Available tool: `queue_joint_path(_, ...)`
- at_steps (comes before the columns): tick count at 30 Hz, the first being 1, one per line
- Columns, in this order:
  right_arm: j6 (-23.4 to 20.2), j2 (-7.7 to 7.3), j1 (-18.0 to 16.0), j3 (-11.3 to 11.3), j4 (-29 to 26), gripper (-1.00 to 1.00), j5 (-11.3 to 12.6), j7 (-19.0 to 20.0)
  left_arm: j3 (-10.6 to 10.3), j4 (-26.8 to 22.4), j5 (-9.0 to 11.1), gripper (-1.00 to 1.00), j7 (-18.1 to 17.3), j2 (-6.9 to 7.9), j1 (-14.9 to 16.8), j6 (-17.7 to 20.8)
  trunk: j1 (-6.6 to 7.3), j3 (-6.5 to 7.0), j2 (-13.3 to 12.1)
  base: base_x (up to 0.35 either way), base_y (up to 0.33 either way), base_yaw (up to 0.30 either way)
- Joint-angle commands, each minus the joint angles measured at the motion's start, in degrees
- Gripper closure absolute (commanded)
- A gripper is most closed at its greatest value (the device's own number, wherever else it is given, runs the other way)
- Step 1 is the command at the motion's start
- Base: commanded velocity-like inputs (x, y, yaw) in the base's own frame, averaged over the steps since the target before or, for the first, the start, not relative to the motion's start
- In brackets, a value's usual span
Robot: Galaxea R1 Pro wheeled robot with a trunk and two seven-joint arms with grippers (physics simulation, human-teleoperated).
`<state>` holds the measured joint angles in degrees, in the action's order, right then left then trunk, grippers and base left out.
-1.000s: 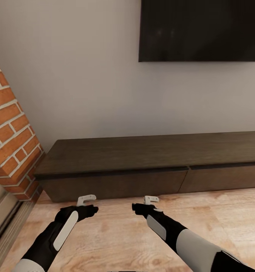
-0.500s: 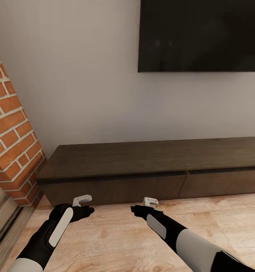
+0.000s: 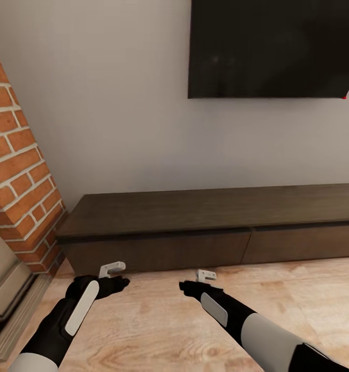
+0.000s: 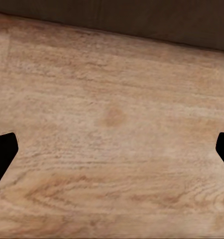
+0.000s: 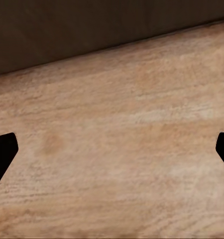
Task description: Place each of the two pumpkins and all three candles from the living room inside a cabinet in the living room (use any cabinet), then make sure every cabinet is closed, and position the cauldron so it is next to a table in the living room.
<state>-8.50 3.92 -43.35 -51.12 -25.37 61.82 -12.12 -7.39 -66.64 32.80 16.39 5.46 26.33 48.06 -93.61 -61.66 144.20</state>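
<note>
The cabinet [image 3: 205, 227] stands against the wall [image 3: 117, 103] under the television [image 3: 272, 49], with the brick column [image 3: 19, 175] at its left end and the floor [image 3: 158, 325] before it, where the left claw [image 3: 113, 275] and right claw [image 3: 201, 279] hover near its drawer fronts.

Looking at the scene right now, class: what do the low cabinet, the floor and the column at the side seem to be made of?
The cabinet looks like dark-brown wood with a matte finish: faint grain, no shine, handleless drawer fronts. The floor seems to be light wood or wood-look laminate, going by its streaked grain and knots. The column appears to be red-orange brick with pale mortar joints, though in a render this may be only a surface pattern.
</note>
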Motion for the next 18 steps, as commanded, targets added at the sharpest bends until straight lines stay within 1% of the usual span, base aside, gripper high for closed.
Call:
queue_joint_path(1,-0.1,-0.05,-0.1,-0.4,-0.1,-1.00,0.3,-0.4,-0.2,-0.1,0.8,-1.00,0.6,0.05,0.0,0.1,0.04,-0.05,0.0,-0.273,0.000,0.000)
queue_joint_path(3,-0.1,-0.05,-0.1,-0.4,-0.1,-1.00,0.4,-0.4,-0.2,-0.1,1.7,-1.00,0.6,0.07,0.0,0.1,0.04,-0.05,0.0,-0.258,0.000,0.000)
queue_joint_path(6,-0.6,0.01,-0.1,-0.4,-0.1,-1.00,1.5,-0.4,-0.2,-0.1,3.7,-1.00,0.6,0.20,0.0,0.1,0.04,-0.05,0.0,-0.120,0.000,0.000)
queue_joint_path(7,-1.3,0.03,-0.1,-0.4,-0.4,-1.00,2.9,-0.4,-0.4,-0.1,7.3,-1.00,0.6,0.42,0.0,0.1,0.07,0.17,0.0,-0.017,0.000,0.000)
queue_joint_path(8,-1.3,0.03,-0.1,-0.4,-0.4,-1.00,3.0,-0.3,-0.4,-0.1,7.9,-1.00,0.6,0.46,0.0,0.1,0.09,0.39,0.0,-0.013,0.000,0.000)
queue_joint_path(9,-1.4,0.03,-0.1,-0.4,-0.4,-1.00,3.2,-0.3,-0.4,-0.2,9.1,-1.00,0.6,0.57,0.0,0.4,0.12,0.61,0.0,-0.009,0.000,0.000)
queue_joint_path(10,-1.4,0.03,-0.1,-0.4,-0.4,-1.00,3.3,-0.3,-0.4,-0.2,10.3,-1.00,0.6,0.67,0.1,1.7,0.14,0.83,0.0,-0.004,0.000,0.000)
queue_joint_path(11,-1.4,0.03,-0.1,-0.4,-0.4,-1.00,3.3,-0.3,-0.4,-0.2,10.5,-1.00,0.6,0.69,0.1,2.4,0.17,1.06,0.0,-0.003,0.000,0.000)
queue_joint_path(12,-1.5,0.03,-0.1,-0.5,-0.5,-1.00,3.3,-0.3,-0.4,-0.2,11.1,-1.00,0.6,0.74,0.2,4.6,0.19,1.28,-0.1,-0.002,0.000,0.000)
queue_joint_path(14,-1.4,0.03,-0.1,-0.5,-0.5,-1.00,3.3,-0.3,-0.4,-0.9,11.3,-1.00,0.6,0.76,0.5,6.7,0.25,1.72,-0.1,-0.001,0.000,0.000)
queue_joint_path(18,-1.5,0.03,-0.1,-0.4,-0.5,-1.00,3.4,-0.4,-0.2,-1.6,11.6,-1.00,0.6,0.77,0.7,7.8,0.35,2.61,-0.1,0.000,0.000,0.000)
